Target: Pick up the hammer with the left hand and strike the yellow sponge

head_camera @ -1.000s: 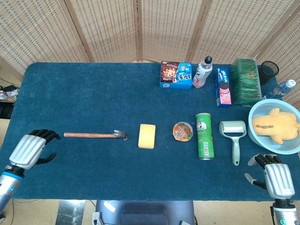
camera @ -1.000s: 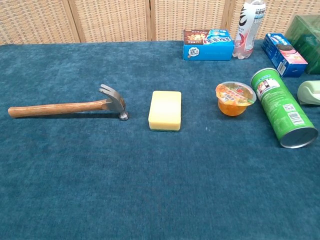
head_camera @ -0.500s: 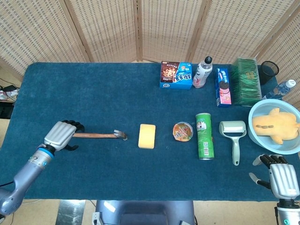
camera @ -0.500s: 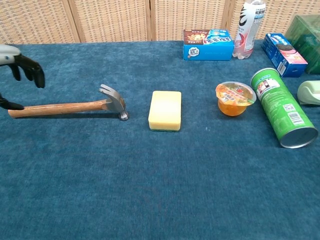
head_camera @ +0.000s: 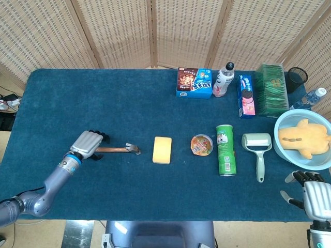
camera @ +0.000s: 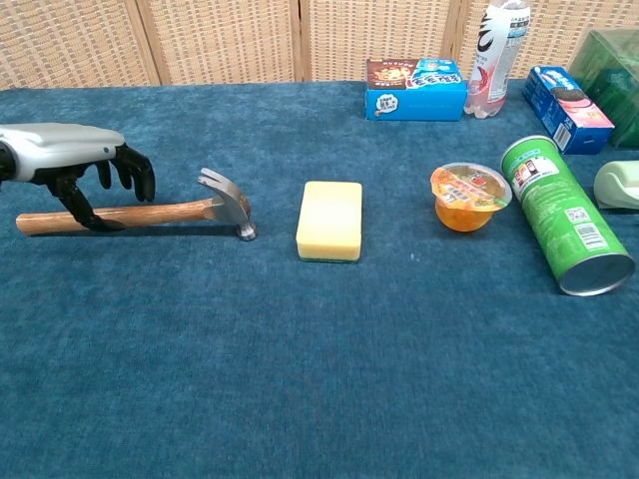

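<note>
Blue cloth [head_camera: 129, 103] covers the table: left hand [camera: 70, 165] hovers over the hammer [camera: 170, 212] handle, fingers spread, beside the yellow sponge [camera: 330, 220]; right hand [head_camera: 314, 195] idles open.

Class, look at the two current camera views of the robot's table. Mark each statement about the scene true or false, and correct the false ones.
1. The hammer lies flat on the blue table. True.
2. The yellow sponge sits between the hammer's head and the jelly cup. True.
3. The green can stands upright. False: it lies on its side.
4. The left hand has lifted the hammer off the table. False: the hand is over the handle with fingers apart, and the hammer rests on the cloth.
5. The right hand holds the lint roller. False: it is at the table's near edge, holding nothing, apart from the roller.
</note>
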Robot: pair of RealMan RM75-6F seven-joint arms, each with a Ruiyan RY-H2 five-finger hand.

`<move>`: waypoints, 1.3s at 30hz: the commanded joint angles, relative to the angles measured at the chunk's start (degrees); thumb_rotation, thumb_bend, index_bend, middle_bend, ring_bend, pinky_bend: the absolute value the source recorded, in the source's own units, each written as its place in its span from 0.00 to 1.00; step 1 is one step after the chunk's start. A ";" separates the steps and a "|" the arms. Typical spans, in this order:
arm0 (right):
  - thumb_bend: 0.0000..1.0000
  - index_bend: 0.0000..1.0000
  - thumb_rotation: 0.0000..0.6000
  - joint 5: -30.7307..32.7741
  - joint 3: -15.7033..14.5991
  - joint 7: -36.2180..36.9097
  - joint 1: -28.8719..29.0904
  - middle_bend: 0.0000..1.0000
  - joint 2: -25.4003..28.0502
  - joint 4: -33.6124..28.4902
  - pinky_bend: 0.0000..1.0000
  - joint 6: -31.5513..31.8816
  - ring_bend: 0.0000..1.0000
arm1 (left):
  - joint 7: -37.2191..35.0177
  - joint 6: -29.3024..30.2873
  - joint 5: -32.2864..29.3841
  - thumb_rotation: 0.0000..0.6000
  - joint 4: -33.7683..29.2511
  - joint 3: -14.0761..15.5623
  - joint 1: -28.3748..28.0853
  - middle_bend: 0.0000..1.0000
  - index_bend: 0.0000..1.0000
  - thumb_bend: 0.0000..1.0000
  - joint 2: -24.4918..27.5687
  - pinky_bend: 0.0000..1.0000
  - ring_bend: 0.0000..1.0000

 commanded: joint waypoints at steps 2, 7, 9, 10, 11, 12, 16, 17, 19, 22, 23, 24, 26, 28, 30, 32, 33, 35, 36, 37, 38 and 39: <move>0.14 0.54 1.00 0.31 0.12 -0.07 -0.28 0.53 0.16 -0.16 0.35 0.15 0.48 | -0.94 -1.04 -0.41 1.00 1.41 0.44 -1.07 0.33 0.35 0.34 -1.31 0.30 0.27; 0.14 0.54 1.00 0.38 0.17 -0.07 -0.36 0.53 0.15 -0.17 0.35 0.01 0.48 | -1.41 -1.39 -0.49 1.00 2.08 1.10 -1.62 0.33 0.35 0.39 -1.77 0.31 0.27; 0.14 0.54 1.00 0.33 0.19 -0.05 -0.37 0.53 0.16 -0.16 0.35 0.00 0.48 | -1.69 -1.56 -0.57 1.00 2.17 1.32 -1.83 0.33 0.35 0.41 -1.90 0.31 0.27; 0.14 0.54 1.00 0.32 0.20 -0.04 -0.39 0.53 0.17 -0.15 0.35 0.01 0.48 | -1.72 -1.61 -0.52 1.00 2.21 1.46 -1.91 0.33 0.35 0.42 -1.93 0.31 0.27; 0.14 0.54 1.00 0.32 0.22 -0.02 -0.44 0.53 0.20 -0.15 0.35 0.07 0.48 | -1.75 -1.64 -0.51 1.00 2.29 1.64 -2.01 0.33 0.35 0.43 -1.95 0.32 0.27; 0.14 0.54 1.00 0.33 0.24 0.00 -0.48 0.53 0.22 -0.15 0.35 0.11 0.48 | -1.81 -1.67 -0.51 1.00 2.32 1.75 -2.07 0.33 0.35 0.45 -1.96 0.33 0.27; 0.14 0.54 1.00 0.59 0.38 0.52 -0.75 0.53 0.37 -0.27 0.35 0.30 0.48 | -2.35 -2.08 -0.57 1.00 2.36 2.23 -2.39 0.33 0.35 0.51 -1.85 0.38 0.29; 0.14 0.54 1.00 0.68 0.41 0.78 -0.83 0.53 0.39 -0.35 0.35 0.33 0.48 | -2.47 -2.33 -0.59 1.00 2.31 2.42 -2.52 0.34 0.35 0.54 -1.74 0.39 0.30; 0.14 0.54 1.00 0.82 0.42 1.76 -0.96 0.53 0.44 -0.59 0.35 0.31 0.48 | -2.63 -3.02 -0.58 1.00 2.17 2.86 -2.77 0.35 0.35 0.58 -1.41 0.42 0.33; 0.14 0.54 1.00 1.25 0.51 2.39 -1.19 0.53 0.53 -0.64 0.35 0.26 0.48 | -3.06 -4.20 -0.60 1.00 1.50 3.47 -3.12 0.40 0.42 0.64 -0.60 0.48 0.39; 0.14 0.54 1.00 1.40 0.55 2.39 -1.30 0.53 0.50 -0.54 0.35 0.33 0.48 | -3.39 -4.37 -0.50 1.00 1.05 3.60 -3.16 0.42 0.44 0.66 -0.19 0.50 0.41; 0.14 0.54 1.00 1.51 0.58 2.33 -1.38 0.53 0.48 -0.50 0.35 0.35 0.48 | -3.59 -4.47 -0.39 1.00 0.76 3.70 -3.19 0.43 0.46 0.68 0.07 0.52 0.43; 0.14 0.54 1.00 1.77 0.66 2.27 -1.59 0.53 0.39 -0.46 0.36 0.49 0.49 | -4.22 -4.78 -0.32 1.00 -0.07 3.94 -3.20 0.45 0.48 0.72 0.73 0.55 0.47; 0.14 0.54 1.00 1.65 0.68 2.80 -1.80 0.53 0.38 -0.51 0.36 0.86 0.49 | -4.68 -5.32 -0.30 1.00 -0.91 4.22 -3.35 0.46 0.49 0.74 1.39 0.58 0.50; 0.14 0.54 1.00 1.70 0.75 2.95 -2.08 0.53 0.35 -0.40 0.36 1.29 0.49 | -5.44 -5.73 -0.23 1.00 -1.67 4.32 -3.46 0.47 0.50 0.75 1.93 0.60 0.51; 0.14 0.54 1.00 1.61 0.73 3.06 -2.31 0.53 0.44 -0.45 0.36 1.60 0.49 | -6.44 -5.87 -0.26 1.00 -2.26 4.21 -3.47 0.48 0.50 0.75 2.32 0.61 0.54; 0.14 0.54 1.00 1.45 0.66 3.13 -2.43 0.53 0.55 -0.47 0.36 1.76 0.49 | -6.91 -5.55 -0.06 1.00 -2.44 4.11 -3.40 0.50 0.51 0.75 2.40 0.62 0.55; 0.14 0.54 1.00 1.33 0.70 3.22 -2.62 0.53 0.65 -0.44 0.36 2.12 0.49 | -8.40 -4.39 0.54 1.00 -2.88 3.69 -2.90 0.52 0.51 0.76 2.30 0.64 0.58; 0.14 0.54 1.00 1.26 0.77 3.35 -2.68 0.53 0.66 -0.44 0.36 2.33 0.49 | -9.11 -3.93 0.86 1.00 -3.08 3.53 -2.65 0.53 0.51 0.76 2.28 0.64 0.59; 0.14 0.54 1.00 1.19 0.82 3.51 -2.75 0.53 0.64 -0.40 0.36 2.53 0.49 | -10.12 -3.18 1.25 1.00 -3.41 3.17 -2.30 0.54 0.51 0.75 2.26 0.66 0.61; 0.14 0.54 1.00 1.08 0.87 3.73 -2.84 0.53 0.59 -0.28 0.36 2.78 0.49 | -11.38 -2.07 2.22 1.00 -3.62 2.87 -1.80 0.54 0.51 0.75 2.19 0.68 0.61; 0.14 0.54 1.00 0.97 0.89 3.88 -2.88 0.53 0.55 -0.16 0.36 2.90 0.49 | -12.77 -0.76 3.21 1.00 -3.75 2.48 -1.25 0.54 0.51 0.75 2.10 0.70 0.61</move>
